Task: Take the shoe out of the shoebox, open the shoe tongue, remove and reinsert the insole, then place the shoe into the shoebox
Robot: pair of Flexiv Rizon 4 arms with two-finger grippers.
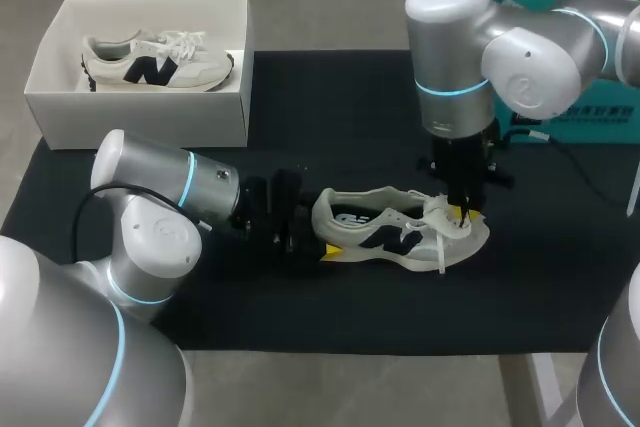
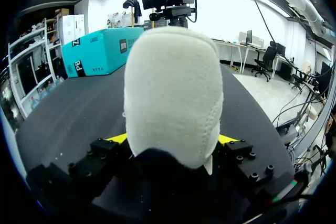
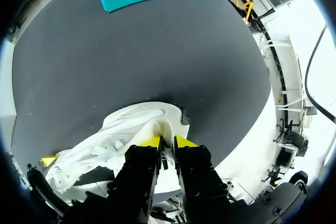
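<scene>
Shoe [image 1: 400, 237] lies on the mat [image 1: 330, 97], well apart from the shoebox [image 1: 140, 122], heel nearest it. Likely light: soft upper, stiffer heel, loose laces that may snag. Best holds: heel sides, tongue [image 3: 156, 128] edge. Left gripper [image 2: 173, 140] spread wide, clamping the heel. Right gripper [image 3: 167, 142] above, nearly closed, pinching the tongue

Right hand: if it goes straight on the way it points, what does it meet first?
The shoe lying on the black mat: the right hand points down into its laced upper, tips at the fabric. Below that, probably the sole.
</scene>
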